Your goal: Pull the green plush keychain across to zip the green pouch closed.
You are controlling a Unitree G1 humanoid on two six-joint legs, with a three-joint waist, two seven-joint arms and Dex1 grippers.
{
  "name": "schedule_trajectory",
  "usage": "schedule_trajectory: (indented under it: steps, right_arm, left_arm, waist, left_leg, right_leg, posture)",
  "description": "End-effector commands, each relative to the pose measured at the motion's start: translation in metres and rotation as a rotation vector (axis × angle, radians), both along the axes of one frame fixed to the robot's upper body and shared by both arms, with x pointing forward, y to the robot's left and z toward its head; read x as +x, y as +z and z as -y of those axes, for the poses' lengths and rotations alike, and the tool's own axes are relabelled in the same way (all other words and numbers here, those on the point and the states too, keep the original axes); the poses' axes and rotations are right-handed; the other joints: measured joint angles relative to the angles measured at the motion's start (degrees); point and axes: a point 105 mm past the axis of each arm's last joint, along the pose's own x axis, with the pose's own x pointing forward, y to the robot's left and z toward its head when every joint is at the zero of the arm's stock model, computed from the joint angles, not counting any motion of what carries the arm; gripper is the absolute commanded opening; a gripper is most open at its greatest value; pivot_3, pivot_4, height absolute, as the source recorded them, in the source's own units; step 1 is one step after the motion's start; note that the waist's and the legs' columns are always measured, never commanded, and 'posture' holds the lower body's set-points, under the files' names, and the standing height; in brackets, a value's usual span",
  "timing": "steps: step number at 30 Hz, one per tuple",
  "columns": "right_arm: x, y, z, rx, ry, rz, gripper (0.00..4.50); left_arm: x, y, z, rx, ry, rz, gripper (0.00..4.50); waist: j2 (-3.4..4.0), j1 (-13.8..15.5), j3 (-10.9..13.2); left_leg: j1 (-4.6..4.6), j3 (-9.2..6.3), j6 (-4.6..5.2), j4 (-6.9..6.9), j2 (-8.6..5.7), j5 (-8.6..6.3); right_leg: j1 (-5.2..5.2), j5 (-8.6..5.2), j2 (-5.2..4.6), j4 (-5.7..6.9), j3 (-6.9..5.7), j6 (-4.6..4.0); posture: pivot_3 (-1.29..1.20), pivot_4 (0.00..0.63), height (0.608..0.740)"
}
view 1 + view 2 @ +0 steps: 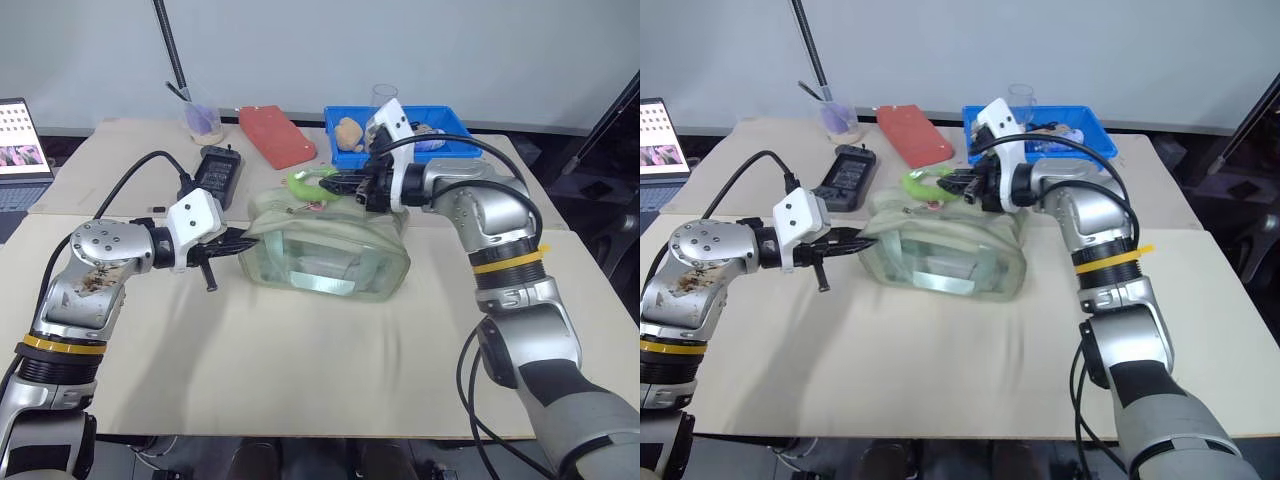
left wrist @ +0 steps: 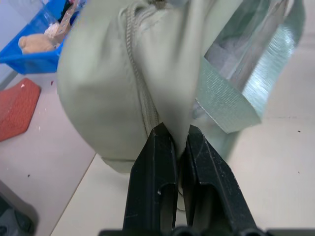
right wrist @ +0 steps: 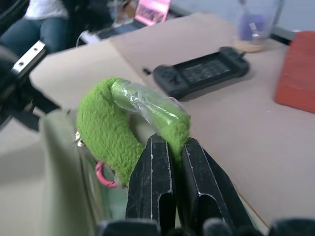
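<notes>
**A:** Beige cloth covers the table [image 1: 300, 380], and the boxy pale sage-green fabric pouch with clear plastic side panels [image 1: 325, 255] sits near its middle. Take the pouch as the landmark. What lies around it?

**B:** Behind the pouch are a blue plastic tray [image 1: 440, 120] holding a tan plush toy [image 1: 349, 133], a red rectangular case [image 1: 276, 135] and a black handheld game controller [image 1: 216, 168].

**A:** And the arms?

**B:** The left gripper [image 2: 173, 135] has its jaws pinched shut on the fabric at the pouch's left end, right beside the zipper seam. The right gripper [image 3: 170, 147] has its jaws closed on the small lime-green fuzzy plush keychain loop [image 3: 123, 128], which stands over the pouch's top rear edge, toward that same left end.

**A:** So which way does the pull go?

**B:** The zipper line runs along the pouch's long axis, left to right. The keychain is nearer the left end, so I judge the right arm should draw it rightward, away from the left gripper, which anchors the fabric.
</notes>
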Motion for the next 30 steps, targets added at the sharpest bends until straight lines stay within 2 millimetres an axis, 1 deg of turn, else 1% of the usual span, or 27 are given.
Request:
schedule_trajectory:
  steps: [1, 2, 4, 6, 8, 10, 12, 14, 15, 18, 24, 28, 30]
  right_arm:
    - [0.000, 0.039, 0.044, 0.064, -0.158, 0.142, 0.03]
    - [0.000, 0.040, 0.048, 0.063, -0.171, 0.149, 0.03]
    - [-0.002, 0.040, 0.065, 0.059, -0.231, 0.166, 0.03]
    - [-0.005, 0.038, 0.077, 0.048, -0.264, 0.173, 0.03]
    - [-0.009, 0.036, 0.078, 0.042, -0.269, 0.174, 0.03]
    - [-0.013, 0.035, 0.074, 0.037, -0.255, 0.177, 0.03]
    - [-0.018, 0.033, 0.061, 0.036, -0.218, 0.181, 0.03]
    - [-0.023, 0.032, 0.042, 0.040, -0.166, 0.185, 0.03]
    - [-0.025, 0.032, 0.036, 0.041, -0.150, 0.185, 0.03]
    - [-0.027, 0.029, 0.013, 0.055, -0.094, 0.178, 0.03]
    - [-0.024, 0.026, -0.028, 0.051, 0.014, 0.190, 0.03]
    - [-0.021, 0.025, -0.056, 0.019, 0.084, 0.263, 0.03]
    - [-0.022, 0.026, -0.065, 0.016, 0.112, 0.292, 0.03]
  left_arm:
    - [0.003, -0.004, -0.011, 0.033, 0.045, -0.015, 0.00]
    - [0.003, -0.004, -0.011, 0.034, 0.047, -0.016, 0.00]
    - [0.004, -0.003, -0.013, 0.031, 0.059, -0.020, 0.00]
    - [0.006, -0.002, -0.014, 0.027, 0.064, -0.022, 0.00]
    - [0.007, -0.001, -0.013, 0.019, 0.063, -0.025, 0.00]
    - [0.008, 0.000, -0.010, 0.015, 0.056, -0.026, 0.00]
    - [0.009, 0.000, -0.008, 0.018, 0.046, -0.028, 0.00]
    - [0.010, 0.005, -0.006, 0.020, 0.038, -0.027, 0.00]
    - [0.010, 0.006, -0.006, 0.020, 0.037, -0.027, 0.00]
    - [0.009, 0.009, -0.011, 0.038, 0.050, -0.032, 0.00]
    - [-0.006, 0.006, -0.022, 0.073, 0.095, -0.072, 0.00]
    - [-0.018, 0.005, -0.024, 0.052, 0.137, -0.085, 0.00]
    - [-0.022, 0.006, -0.024, 0.039, 0.153, -0.085, 0.00]
  waist:
    - [0.00, 0.0, 0.0]
    - [0.00, 0.0, 0.0]
    - [0.00, 0.0, 0.0]
    - [0.00, 0.0, 0.0]
    - [0.00, 0.0, 0.0]
    - [0.00, -0.1, 0.0]
    - [0.00, -0.2, 0.0]
    - [0.01, -0.2, 0.0]
    - [0.01, -0.3, 0.0]
    - [0.01, -0.4, 0.0]
    - [0.04, -1.0, 0.0]
    - [0.05, -1.5, 0.0]
    - [0.05, -1.6, 0.0]
  left_leg:
    - [0.00, 0.00, 0.00, -0.01, 0.00, 0.00]
    - [0.00, 0.00, 0.00, -0.02, 0.00, 0.00]
    - [-0.01, 0.00, 0.01, -0.05, 0.00, 0.00]
    - [-0.02, 0.00, 0.01, -0.05, 0.00, -0.01]
    - [-0.04, 0.00, 0.01, -0.05, 0.00, -0.01]
    - [-0.04, -0.01, 0.01, -0.05, 0.00, -0.01]
    - [-0.03, -0.01, 0.01, -0.05, 0.00, 0.00]
    - [-0.03, -0.01, 0.01, -0.05, 0.01, 0.00]
    - [-0.03, -0.01, 0.01, -0.05, 0.01, 0.00]
    - [-0.03, -0.02, 0.02, -0.05, 0.01, 0.00]
    - [-0.04, -0.02, 0.02, -0.07, 0.02, -0.01]
    - [-0.04, -0.03, 0.02, -0.07, 0.02, -0.01]
    - [-0.04, -0.05, 0.02, -0.07, 0.02, -0.01]
  right_leg:
    - [0.00, 0.00, 0.01, 0.00, 0.00, 0.00]
    - [-0.01, 0.00, 0.01, -0.01, 0.00, 0.02]
    - [-0.01, 0.04, 0.01, -0.03, 0.00, 0.08]
    - [-0.01, 0.05, 0.01, -0.06, 0.00, 0.12]
    - [-0.01, 0.05, 0.01, -0.07, 0.00, 0.12]
    - [-0.02, 0.05, 0.01, -0.07, 0.00, 0.11]
    - [-0.02, 0.04, 0.02, -0.06, 0.00, 0.10]
    - [-0.02, 0.04, 0.02, -0.06, 0.00, 0.10]
    - [-0.03, 0.05, 0.03, -0.06, 0.00, 0.11]
    - [-0.03, 0.05, 0.04, -0.05, 0.00, 0.12]
    - [-0.04, 0.05, 0.04, -0.06, 0.00, 0.12]
    - [-0.03, 0.04, 0.03, -0.06, -0.01, 0.12]
    - [-0.03, 0.04, 0.03, -0.06, -0.02, 0.12]
  posture:
    - [0.00, 0.150, 0.740]
    - [0.00, 0.150, 0.740]
    - [0.00, 0.150, 0.740]
    - [0.00, 0.150, 0.740]
    - [0.00, 0.150, 0.740]
    - [0.00, 0.150, 0.740]
    - [0.00, 0.150, 0.740]
    - [0.00, 0.150, 0.740]
    - [0.00, 0.150, 0.740]
    - [0.00, 0.150, 0.740]
    - [0.00, 0.150, 0.740]
    - [0.00, 0.150, 0.740]
    - [0.00, 0.150, 0.740]
